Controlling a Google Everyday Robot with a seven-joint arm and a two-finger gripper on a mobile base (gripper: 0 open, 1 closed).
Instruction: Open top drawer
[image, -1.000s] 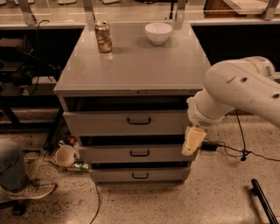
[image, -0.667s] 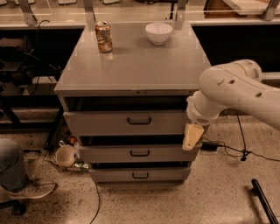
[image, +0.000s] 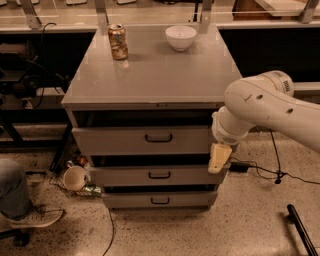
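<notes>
Standing in front of the grey cabinet (image: 150, 75), facing its drawers. The white arm (image: 265, 105) comes in from my right and bends down. The gripper (image: 220, 157), cream-coloured, hangs tip-down at the cabinet's right front corner.

- Gripper state: cannot tell whether it is spread or closed, nor whether it has hold of anything. It overlaps the right end of the middle drawer (image: 130, 176); actual contact cannot be judged.
- The top drawer (image: 125, 140) runs leftward from the gripper. Its lower right corner is just above and beside the gripper's upper part. A dark gap shows between the panel's upper edge and the cabinet top.
- The handle (image: 159, 138), a small black bar, sits at the panel's centre, well to the left of the gripper and a little higher. The gripper is apart from it.
- The bottom drawer (image: 130, 200) lies below and left of the gripper.
- On the cabinet top, far above and to the left of the gripper: a drink can (image: 118, 42), upright near the back left, and a white bowl (image: 181, 37) near the back, closer to the gripper's side.
- On the floor, far left of the gripper and a little lower: a cup (image: 75, 177) lying on its side against the cabinet's left foot, and beyond it a shoe (image: 42, 217).
- A dark cable (image: 265, 172) trails over the speckled floor to the gripper's right.
</notes>
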